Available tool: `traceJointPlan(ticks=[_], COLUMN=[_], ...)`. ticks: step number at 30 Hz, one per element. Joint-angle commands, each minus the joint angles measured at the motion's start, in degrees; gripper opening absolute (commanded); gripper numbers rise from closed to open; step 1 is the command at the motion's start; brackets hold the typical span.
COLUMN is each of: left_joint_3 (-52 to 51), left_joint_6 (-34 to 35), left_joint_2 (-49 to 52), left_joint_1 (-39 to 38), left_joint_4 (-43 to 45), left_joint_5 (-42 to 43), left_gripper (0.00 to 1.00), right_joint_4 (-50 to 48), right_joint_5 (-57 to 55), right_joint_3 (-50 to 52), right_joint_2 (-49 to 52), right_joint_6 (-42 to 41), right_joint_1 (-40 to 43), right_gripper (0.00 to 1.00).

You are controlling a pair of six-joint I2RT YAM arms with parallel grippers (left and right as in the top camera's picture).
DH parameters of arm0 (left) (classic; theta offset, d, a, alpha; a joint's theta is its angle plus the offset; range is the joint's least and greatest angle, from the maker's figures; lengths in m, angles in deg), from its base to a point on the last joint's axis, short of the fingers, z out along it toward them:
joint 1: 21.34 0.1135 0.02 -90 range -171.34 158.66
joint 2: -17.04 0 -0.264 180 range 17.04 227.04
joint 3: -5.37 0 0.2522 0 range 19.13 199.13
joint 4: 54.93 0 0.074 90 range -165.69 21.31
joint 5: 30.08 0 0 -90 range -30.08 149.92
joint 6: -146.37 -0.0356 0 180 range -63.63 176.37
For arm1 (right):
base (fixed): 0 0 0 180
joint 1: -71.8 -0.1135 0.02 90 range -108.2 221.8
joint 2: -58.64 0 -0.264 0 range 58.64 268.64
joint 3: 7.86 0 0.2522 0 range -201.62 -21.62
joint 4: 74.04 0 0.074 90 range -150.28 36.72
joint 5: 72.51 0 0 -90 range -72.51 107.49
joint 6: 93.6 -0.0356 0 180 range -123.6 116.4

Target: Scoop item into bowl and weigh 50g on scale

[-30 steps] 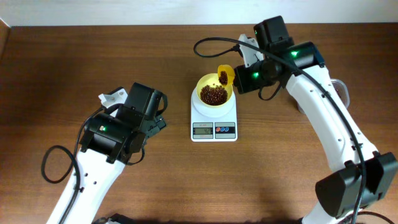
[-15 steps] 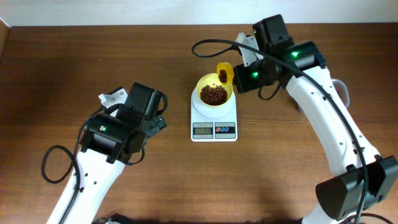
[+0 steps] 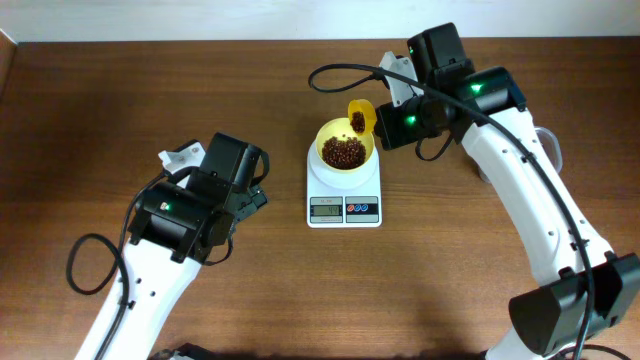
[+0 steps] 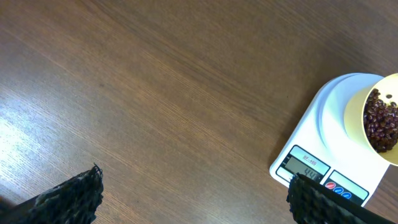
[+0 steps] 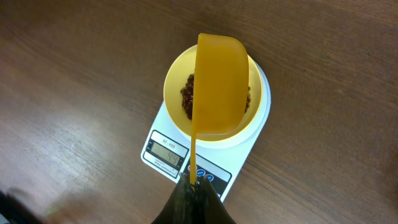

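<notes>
The yellow bowl [image 3: 345, 140] stands on the white scale [image 3: 344, 196] with a heap of dark red-brown beans [image 3: 345, 152] in it. My right gripper [image 5: 194, 185] is shut on the thin handle of a yellow-orange scoop [image 5: 219, 81]. The scoop is tilted over the bowl's [image 5: 174, 93] far right rim, and a few beans [image 3: 357, 122] still lie in it. The scale's display [image 5: 166, 151] reads 44. My left gripper [image 4: 194, 186] hangs open above bare table to the left of the scale [image 4: 329, 118], with nothing between its fingers.
A clear container [image 3: 549, 145] shows partly behind the right arm at the right. A black cable [image 3: 340, 68] loops above the table behind the bowl. The table's back edge meets a pale wall.
The scoop has stayed in place over the bowl's rim. The left arm has not moved.
</notes>
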Motion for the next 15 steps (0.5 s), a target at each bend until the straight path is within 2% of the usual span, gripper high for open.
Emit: traceJointPlan(ticks=[1, 5, 8, 15], left_joint_3=[0.11, 0.11, 0.09, 0.11], left_joint_6=[-0.07, -0.07, -0.07, -0.07], left_joint_2=[-0.68, -0.68, -0.68, -0.68], left_joint_1=[0.24, 0.24, 0.24, 0.24], left_joint_4=[-0.07, -0.07, -0.07, -0.07], left_joint_5=[-0.55, -0.52, -0.55, -0.52], left_gripper=[0.99, 0.99, 0.99, 0.99], right_joint_4=[-0.17, -0.17, -0.33, -0.20], right_joint_5=[1.97, -4.02, 2.67, 0.55], right_joint_3=[-1.14, -1.11, -1.11, -1.11], right_joint_2=[-2.01, -1.90, -1.90, -1.90], right_joint_6=[0.61, 0.59, 2.19, 2.54], right_joint_1=[-0.50, -0.52, -0.50, -0.50], right_gripper=[0.04, 0.04, 0.04, 0.04])
